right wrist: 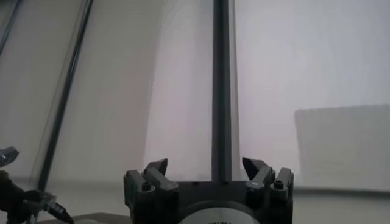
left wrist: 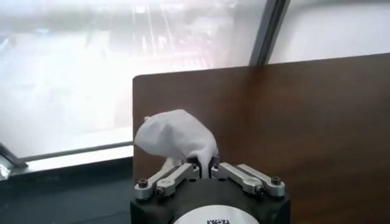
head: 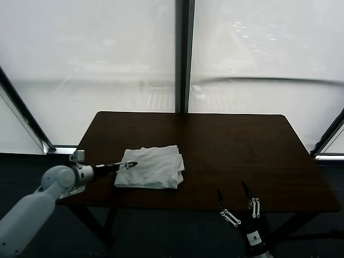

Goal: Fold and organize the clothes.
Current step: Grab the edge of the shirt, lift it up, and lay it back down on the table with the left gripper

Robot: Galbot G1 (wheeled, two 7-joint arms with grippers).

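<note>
The clothes are one pale grey-white T-shirt, lying folded in a rough square on the left half of the dark wooden table. My left gripper reaches in from the left at the shirt's left edge and is shut on a fold of it. In the left wrist view the pinched cloth bunches up in a white lump just beyond the closed left gripper. My right gripper hangs open below the table's front edge on the right, holding nothing. In the right wrist view the right gripper faces the window.
The table's bare top stretches to the right of the shirt. Behind the table stands a bright window with a dark vertical post. Slanted dark frame bars run at both sides.
</note>
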